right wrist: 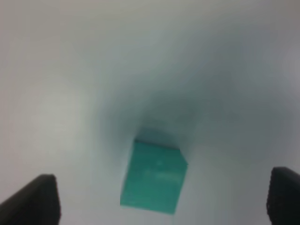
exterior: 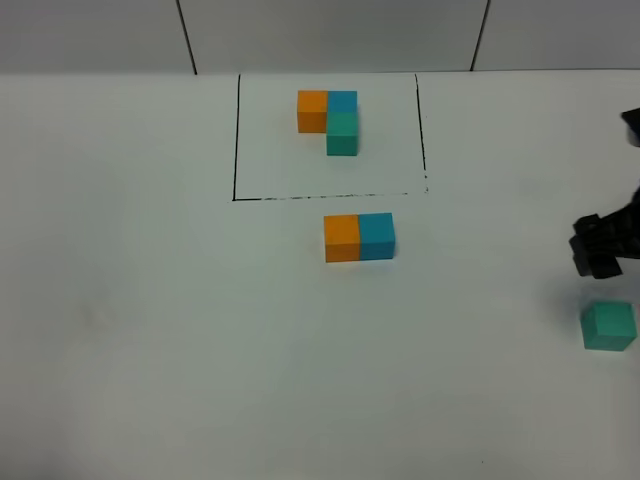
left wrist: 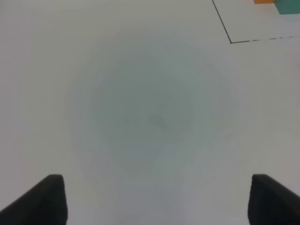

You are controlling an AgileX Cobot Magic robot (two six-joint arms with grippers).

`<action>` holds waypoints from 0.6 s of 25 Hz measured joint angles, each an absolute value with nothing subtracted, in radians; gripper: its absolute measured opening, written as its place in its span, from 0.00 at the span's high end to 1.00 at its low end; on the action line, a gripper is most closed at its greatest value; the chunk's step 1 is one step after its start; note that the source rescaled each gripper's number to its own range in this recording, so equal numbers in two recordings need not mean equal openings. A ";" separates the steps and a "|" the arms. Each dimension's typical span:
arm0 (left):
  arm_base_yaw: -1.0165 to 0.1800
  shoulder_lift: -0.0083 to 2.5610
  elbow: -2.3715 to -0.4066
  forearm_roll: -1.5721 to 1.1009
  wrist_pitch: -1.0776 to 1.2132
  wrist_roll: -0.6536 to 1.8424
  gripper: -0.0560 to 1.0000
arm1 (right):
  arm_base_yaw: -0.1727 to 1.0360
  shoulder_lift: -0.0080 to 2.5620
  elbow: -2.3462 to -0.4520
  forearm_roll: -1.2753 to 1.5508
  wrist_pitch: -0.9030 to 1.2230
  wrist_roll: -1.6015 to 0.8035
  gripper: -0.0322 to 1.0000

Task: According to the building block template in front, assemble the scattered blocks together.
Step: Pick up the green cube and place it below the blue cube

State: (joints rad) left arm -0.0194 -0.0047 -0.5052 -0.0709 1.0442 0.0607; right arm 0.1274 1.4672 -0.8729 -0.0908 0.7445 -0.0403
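- exterior high: only the right gripper (exterior: pixel 598 250) shows, a dark shape at the right edge of the white table (exterior: pixel 150 330). it is near the loose teal-green cube (exterior: pixel 609 326) and not touching it.
- one building block template (exterior: pixel 330 118), three joined cubes, sits inside the black frame (exterior: pixel 236 140) at the back.
- three loose cubes: the orange cube (exterior: pixel 342 238) and the blue cube (exterior: pixel 377 236) touch side by side just in front of the frame. the teal-green cube lies well apart to the right.
- left wrist: the left gripper (left wrist: pixel 157 199) is spread wide over bare table, with nothing between its fingers (left wrist: pixel 47 201). one frame corner and slivers of the template show at the edge.
- right wrist: blurred. the two fingers (right wrist: pixel 37 201) stand wide apart, released. one teal-green cube lies on the table between them, touching neither.
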 joint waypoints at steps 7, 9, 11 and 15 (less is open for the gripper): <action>-0.019 -0.005 -0.505 -0.071 1.044 0.061 0.30 | 0.086 1.490 -0.775 -0.046 0.691 0.022 0.21; -0.019 -0.005 -0.505 -0.071 1.044 0.061 0.30 | 0.086 1.518 -0.766 -0.011 0.664 0.022 0.21; -0.019 -0.005 -0.505 -0.071 1.044 0.061 0.30 | 0.086 1.557 -0.764 0.000 0.639 0.022 0.21; -0.019 -0.005 -0.505 -0.071 1.044 0.061 0.30 | 0.086 1.638 -0.763 0.006 0.589 0.022 0.21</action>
